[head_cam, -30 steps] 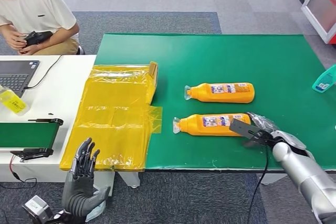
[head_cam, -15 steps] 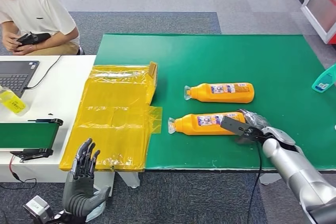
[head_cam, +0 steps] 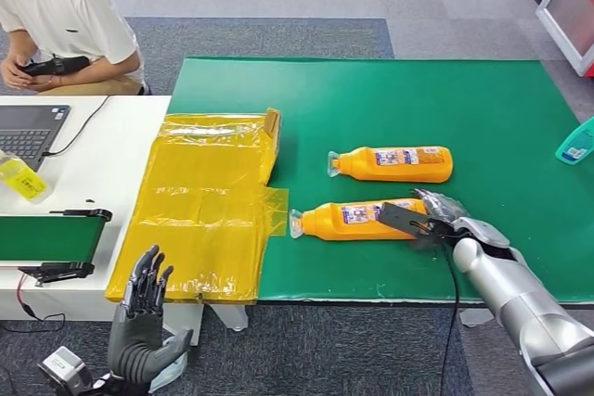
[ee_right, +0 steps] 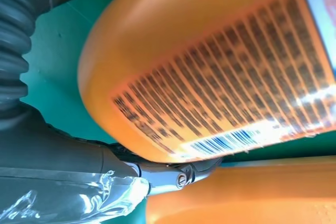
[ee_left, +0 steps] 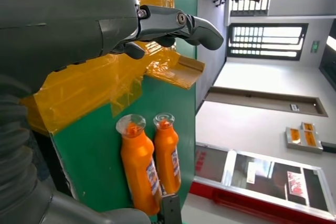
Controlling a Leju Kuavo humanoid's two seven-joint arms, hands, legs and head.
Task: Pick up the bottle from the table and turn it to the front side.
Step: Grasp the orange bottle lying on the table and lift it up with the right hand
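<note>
Right robot hand (head_cam: 429, 222) against the nearer bottle's (head_cam: 350, 221) base on green table (head_cam: 490, 118), grip unclear, left robot hand (head_cam: 144, 308) open.

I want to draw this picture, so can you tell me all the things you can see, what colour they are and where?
Orange bottles: two, lying on the green mat, one by the right hand.
Green mat: one, covering the table.
Yellow plastic sheet: one, crumpled at the mat's left edge.
Laptop: one, dark, on the white table.
Person: one, white shirt, far left.
Left hand: dark grey, fingers apart, below the table edge.
Right hand: touches the nearer bottle's base.
</note>
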